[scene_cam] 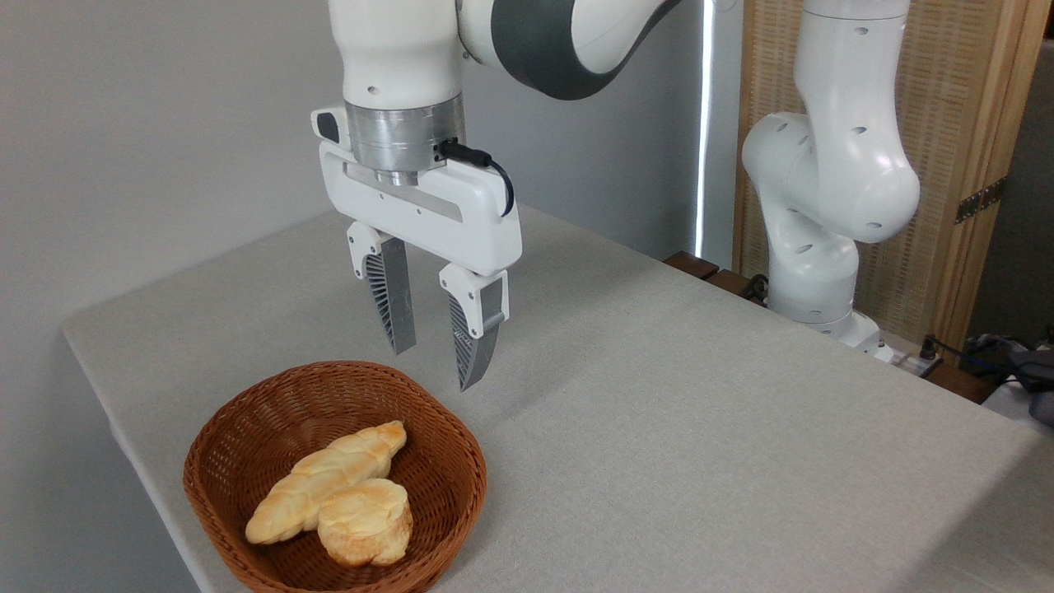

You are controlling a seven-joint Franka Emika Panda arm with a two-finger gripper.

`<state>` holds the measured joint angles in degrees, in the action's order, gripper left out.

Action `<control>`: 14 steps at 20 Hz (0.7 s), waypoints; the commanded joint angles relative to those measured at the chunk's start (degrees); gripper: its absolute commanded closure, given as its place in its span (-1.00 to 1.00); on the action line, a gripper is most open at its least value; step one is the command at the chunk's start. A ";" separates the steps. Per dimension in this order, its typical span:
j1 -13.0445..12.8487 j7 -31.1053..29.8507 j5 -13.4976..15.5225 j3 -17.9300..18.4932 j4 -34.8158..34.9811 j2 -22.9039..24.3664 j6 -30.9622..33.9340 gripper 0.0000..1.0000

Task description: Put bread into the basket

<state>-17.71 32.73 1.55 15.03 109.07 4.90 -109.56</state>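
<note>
The bread [325, 484] lies inside the basket [449, 436], touching a round bun [365, 522]. My gripper [435, 362] hangs above the desk [659, 428], jaws open and empty. I judge placement done; I would retreat upward, clear of the rim.

Landmark: wicker basket [247, 436], on the table [659, 428] at its front-left corner, close to the near edge.

In the basket: braided loaf [325, 480] lies diagonally across the floor, one end toward the back-right wall, the other toward the front-left wall. Round bun [365, 520] sits in front of and right of the loaf's middle, touching it.

Gripper [436, 366] hangs above the table behind and right of the basket, past its back-right rim, touching neither basket nor breads; fingers apart with nothing between them.

Arm base [815, 272] stands far right of and behind the basket, at the table's back edge.
</note>
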 commanded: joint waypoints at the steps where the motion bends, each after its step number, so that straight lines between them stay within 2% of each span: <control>1: -0.48 0.58 -0.23 0.53 -0.35 0.81 1.36 -1.00; 7: -0.22 0.58 -0.15 0.18 -0.35 0.99 1.81 -1.00; 9: 2.05 0.67 -0.06 -0.96 -0.35 0.90 1.81 -1.00; 11: 5.48 0.75 0.29 -4.55 -0.35 0.90 1.72 -1.00; 13: 10.65 0.84 1.87 -9.02 -0.35 0.90 1.72 -1.00; 14: 11.81 0.84 2.14 -9.92 -0.35 0.90 1.81 -1.00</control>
<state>-12.73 32.73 1.80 10.99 109.07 5.21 -109.54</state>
